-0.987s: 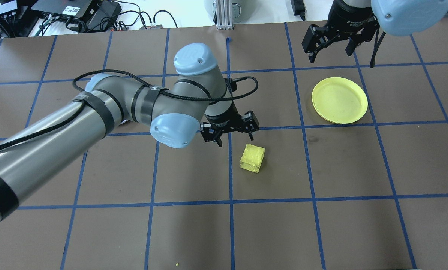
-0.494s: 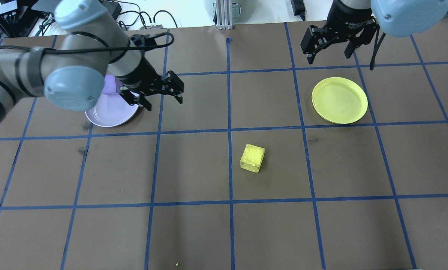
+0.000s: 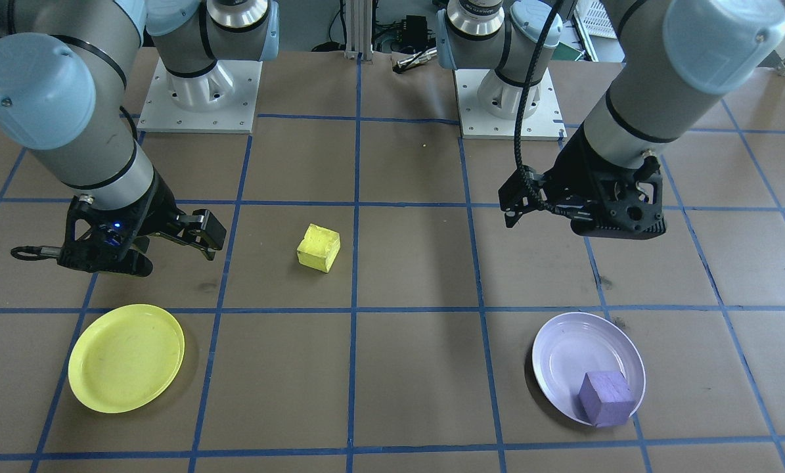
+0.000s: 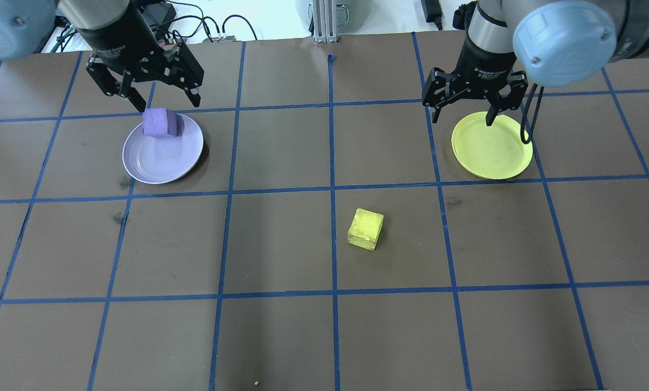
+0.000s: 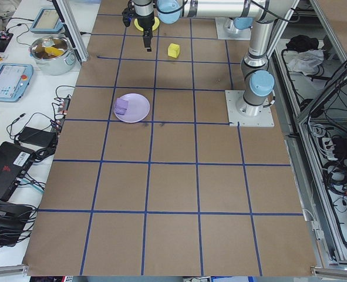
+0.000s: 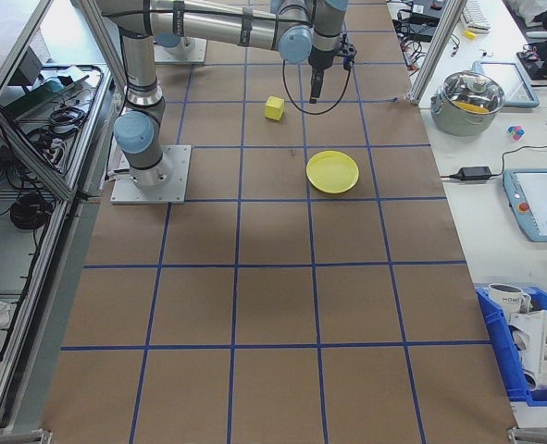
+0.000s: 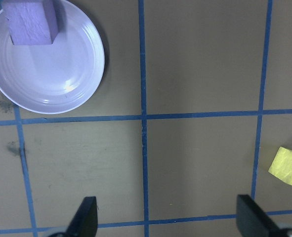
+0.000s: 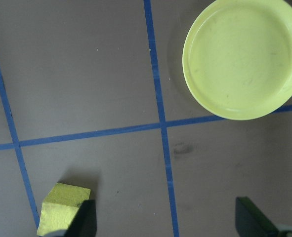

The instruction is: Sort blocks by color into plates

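Sitting inside the lavender plate [image 4: 163, 153], against its far rim from the robot's side: the purple block [image 4: 161, 122], flat on 1 face and touched by nothing. Lying on the brown table [image 4: 281, 336] in the robot's left half, that plate, just past a blue tape line [image 4: 332, 163] crossing.

Hovering above the table on the robot's side of the lavender plate: the left gripper [image 4: 162, 96], jaws spread wide and gripping nothing, both fingers pointing down with the purple block below and between them in the overhead view. Showing at the bottom corners of the left wrist view, the 2 fingertips [image 7: 86, 217] far apart, with bare table between them.

Resting near the middle of the table, well apart from both plates: the yellow block [image 4: 366, 228], slightly turned against the grid, touching neither arm.

Lying in the robot's right half: the yellow plate [image 4: 492, 145], holding nothing.

Hanging over the far rim of the yellow plate in the overhead view: the right gripper [image 4: 461, 114], also gaping wide and carrying nothing. Appearing in the right wrist view, the yellow plate at upper right and the yellow block at lower left, partly hidden behind 1 finger [image 8: 84, 219].
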